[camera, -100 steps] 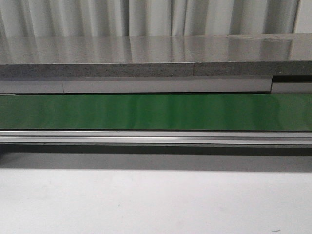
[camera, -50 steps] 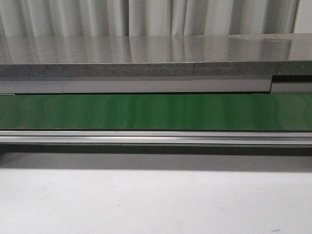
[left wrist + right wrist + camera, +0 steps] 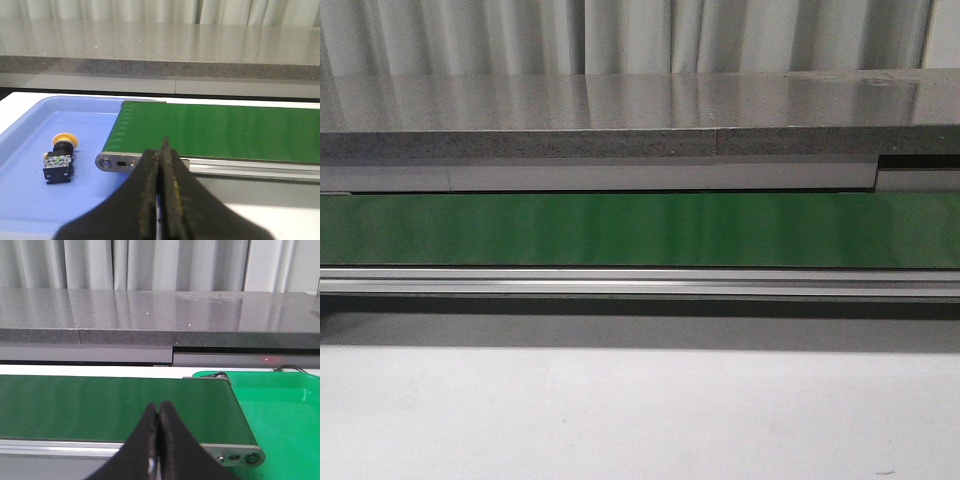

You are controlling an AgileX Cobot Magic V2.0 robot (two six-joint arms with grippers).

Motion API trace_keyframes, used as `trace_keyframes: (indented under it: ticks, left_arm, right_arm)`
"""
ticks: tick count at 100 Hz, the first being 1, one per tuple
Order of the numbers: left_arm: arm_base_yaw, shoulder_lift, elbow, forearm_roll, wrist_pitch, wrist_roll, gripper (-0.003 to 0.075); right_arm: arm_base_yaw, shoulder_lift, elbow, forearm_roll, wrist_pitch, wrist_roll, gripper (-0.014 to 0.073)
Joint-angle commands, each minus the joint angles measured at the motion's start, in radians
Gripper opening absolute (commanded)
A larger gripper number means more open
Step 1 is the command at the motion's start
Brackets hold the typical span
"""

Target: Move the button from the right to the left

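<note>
buttons: one [image 3: 60,156], in blue tray [image 3: 30,210] | left hand [image 3: 161,159] closed, empty | right hand [image 3: 159,416] closed, empty

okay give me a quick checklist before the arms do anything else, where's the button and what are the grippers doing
1. Button found: ok, lying in the blue tray by the belt's end.
2. Green conveyor belt free of parts: ok across all views.
3. Left gripper empty: ok, fingers pressed together, nothing between.
4. Right gripper empty: ok, shut on nothing.
5. Green tray holds another button: cannot tell, only partly in view.
6. Grippers ready to grasp: not ok, both shut.
</note>
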Motion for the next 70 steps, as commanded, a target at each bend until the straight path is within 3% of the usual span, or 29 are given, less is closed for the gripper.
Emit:
trace_keyframes:
  ticks: [1,70]
  left_arm:
    - [0.002,-0.032,0.046,0.0,-0.07,-0.006,-0.002]
    - [0.002,-0.032,0.046,0.0,-0.07,-0.006,-0.002]
  right_arm:
    - [0.003,-0.021,-0.014,-0.025,-0.067,0.006,-0.0069]
    - [0.003,-0.021,-0.014,-0.025,-0.053,0.006,-0.0069]
